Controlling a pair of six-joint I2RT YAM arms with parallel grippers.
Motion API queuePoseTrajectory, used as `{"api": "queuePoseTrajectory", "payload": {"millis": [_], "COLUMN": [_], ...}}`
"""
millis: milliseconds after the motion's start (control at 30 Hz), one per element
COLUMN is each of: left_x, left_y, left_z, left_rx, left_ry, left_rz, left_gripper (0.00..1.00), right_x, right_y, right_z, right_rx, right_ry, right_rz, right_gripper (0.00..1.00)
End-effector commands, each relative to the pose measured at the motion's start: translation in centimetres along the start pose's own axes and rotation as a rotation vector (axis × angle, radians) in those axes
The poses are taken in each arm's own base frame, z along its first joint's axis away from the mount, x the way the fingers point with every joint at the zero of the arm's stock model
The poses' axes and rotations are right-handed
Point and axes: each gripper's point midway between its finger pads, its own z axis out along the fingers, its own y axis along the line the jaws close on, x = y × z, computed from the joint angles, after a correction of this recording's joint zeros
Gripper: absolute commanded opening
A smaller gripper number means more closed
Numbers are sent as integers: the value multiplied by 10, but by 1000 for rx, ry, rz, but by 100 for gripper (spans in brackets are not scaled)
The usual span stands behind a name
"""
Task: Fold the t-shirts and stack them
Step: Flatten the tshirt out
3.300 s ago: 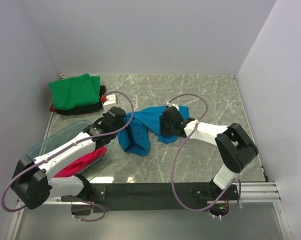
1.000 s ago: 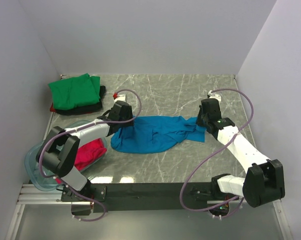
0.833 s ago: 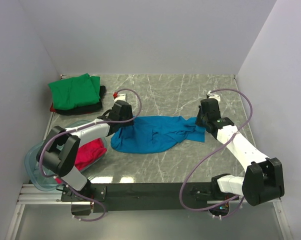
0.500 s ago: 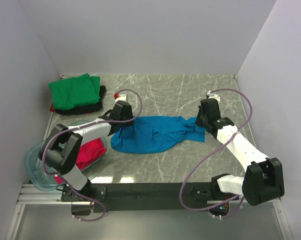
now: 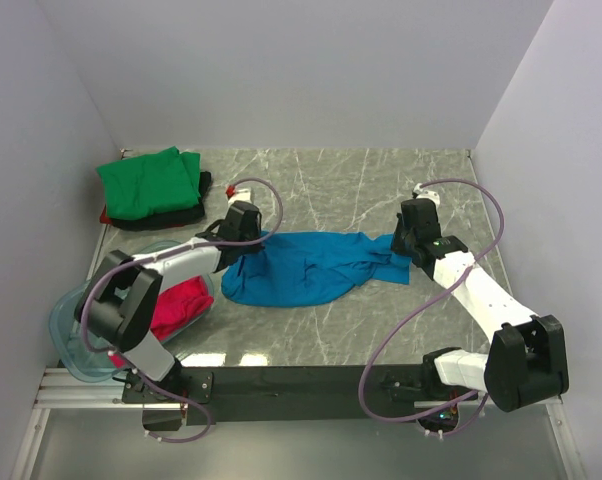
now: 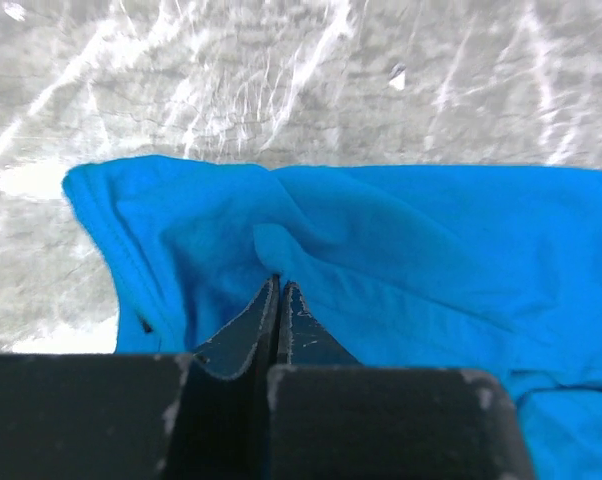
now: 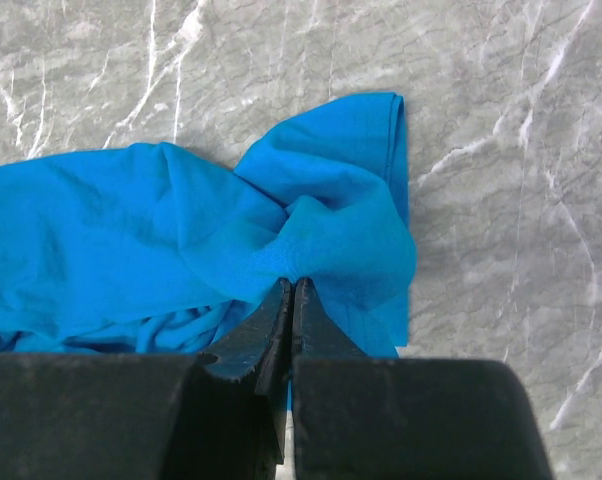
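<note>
Both grippers clamped on the blue t-shirt point(image 5: 311, 265), which lies across the middle of the tabletop point(image 5: 381, 190).
I see my left gripper point(image 6: 278, 287) pinched together on a fold at the shirt's left end. My right gripper point(image 7: 291, 283) is closed on bunched cloth at its right end, the shirt lying rumpled between them. The green t-shirt point(image 5: 146, 182) sits folded on the black t-shirt point(image 5: 166, 218) at the far left. The magenta-red t-shirt point(image 5: 181, 303) lies in the clear bin point(image 5: 73, 332), near left.

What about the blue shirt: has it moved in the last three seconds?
Yes. The blue shirt was bunched up; now it lies stretched out, its right end drawn toward the right wall.
</note>
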Motion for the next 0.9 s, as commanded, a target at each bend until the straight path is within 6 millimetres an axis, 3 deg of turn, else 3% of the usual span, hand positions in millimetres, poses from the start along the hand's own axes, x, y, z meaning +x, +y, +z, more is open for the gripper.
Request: {"api": "queuePoseTrajectory", "payload": {"millis": [0,67,100,167,233,367,533,567,667,733,767,867], "left_x": [-42,-62,-62,-80,-89,-108,-107,-108,-104,-99,-98,-96], "left_y": [-10,-10,-6,-5,-3,13,52,56,64,64,65,67], "left_z": [-30,-53,-61,-90,-107,-144,-160,-166,-172,-170,-168,-163], "left_rx": [44,60,51,76,84,38,-115,-122,-125,-121,-125,-145], "left_ry": [-130,-203,-203,-273,-309,-392,-426,-442,-452,-438,-431,-416], "left_rz": [-49,-72,-72,-94,-99,-114,-138,-149,-157,-152,-151,-148], "left_gripper": [1,1,1,1,0,1,1,1,0,1,1,1], "right_x": [-13,-14,-14,-14,-15,-42,-77,-91,-105,-101,-96,-75], "right_y": [0,-1,-2,-2,-1,1,-18,-24,-33,-32,-22,-1], "right_z": [-3,-4,-4,-3,0,7,17,17,23,25,23,8], "right_rx": [-7,-3,1,1,1,8,75,85,137,143,116,74], "right_ry": [-53,-56,-57,-55,-53,-87,-113,-133,-134,-101,-95,-104], "right_rz": [2,2,5,4,6,26,78,98,105,99,85,47], "right_gripper": [0,0,0,0,0,0,0,0,0,16,28,47]}}
